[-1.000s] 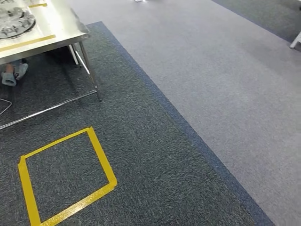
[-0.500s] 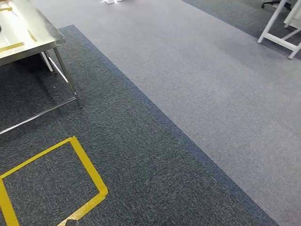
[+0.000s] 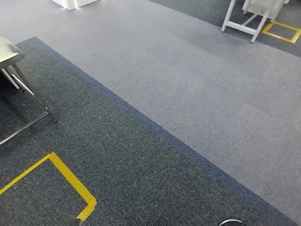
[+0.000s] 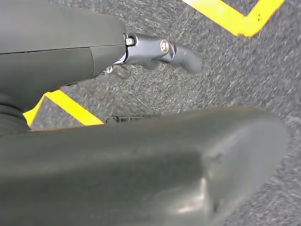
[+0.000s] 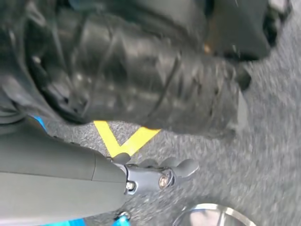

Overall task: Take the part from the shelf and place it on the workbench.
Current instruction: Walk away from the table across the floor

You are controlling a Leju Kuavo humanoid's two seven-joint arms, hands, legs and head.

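- On the floor ahead, head view: dark speckled carpet [image 3: 117,165] nearest, a blue border strip [image 3: 177,146] running diagonally, then paler grey carpet [image 3: 199,66] beyond.
- Yellow tape [image 3: 67,176] marks a box corner on the dark carpet, low on the robot's left side.
- Steel table [image 3: 9,52] at the left edge: one corner of the top, a slanting leg and a low crossbar showing. Surface not readable from here.
- White frame legs [image 3: 245,23] far off at upper right, standing by a second yellow tape box [image 3: 282,30] on dark carpet.
- White base of some furniture [image 3: 74,4] at the top edge; cannot tell what it is.
- Curved metal rim [image 3: 231,222] at the bottom edge, right of centre; too little showing to identify.
- Left hand [image 4: 156,49], left wrist view: hangs over dark carpet with yellow tape lines beneath. Dark fingers [image 4: 181,56] extended out past the grey cover, nothing between them. Fingers apart, empty.
- Right hand [image 5: 156,176], right wrist view: also over dark carpet, a yellow tape corner just behind. Fingers [image 5: 184,167] loosely curved outward, nothing held. Picture blurred; reads as empty and slack.
- Part for the task: cannot locate it in any view. Neither hand carries it.
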